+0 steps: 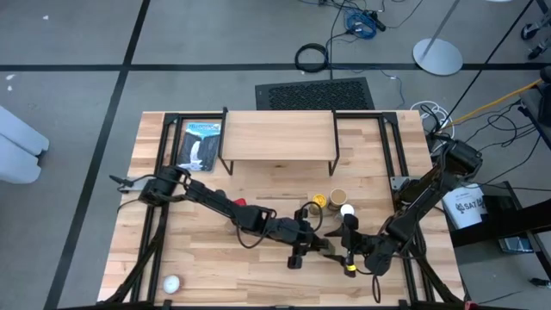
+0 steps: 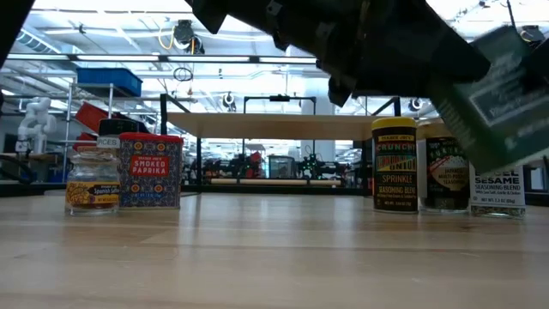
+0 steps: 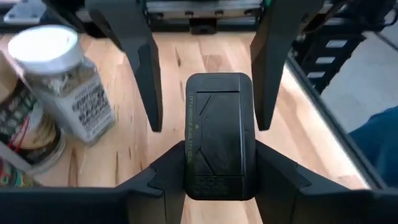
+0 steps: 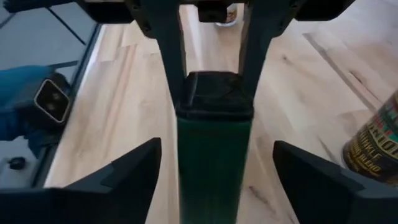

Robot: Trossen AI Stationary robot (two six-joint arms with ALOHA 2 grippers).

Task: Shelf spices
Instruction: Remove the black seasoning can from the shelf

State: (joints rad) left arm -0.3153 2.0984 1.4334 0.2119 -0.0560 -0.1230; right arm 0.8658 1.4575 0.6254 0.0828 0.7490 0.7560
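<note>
Dark green square tin (image 1: 328,247) hangs between both claws near the surface's front edge from above, while the left wrist shows the left claw (image 3: 208,121) clamped on it and the right wrist shows the right claw (image 4: 214,180) spread apart around it.

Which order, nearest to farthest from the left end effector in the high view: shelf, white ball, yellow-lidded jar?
From the left end effector, gripping the dark green tin:
1. Yellow-lidded jar, just on its shelf side.
2. Shelf, along the table's far edge.
3. White ball, near left corner.
</note>
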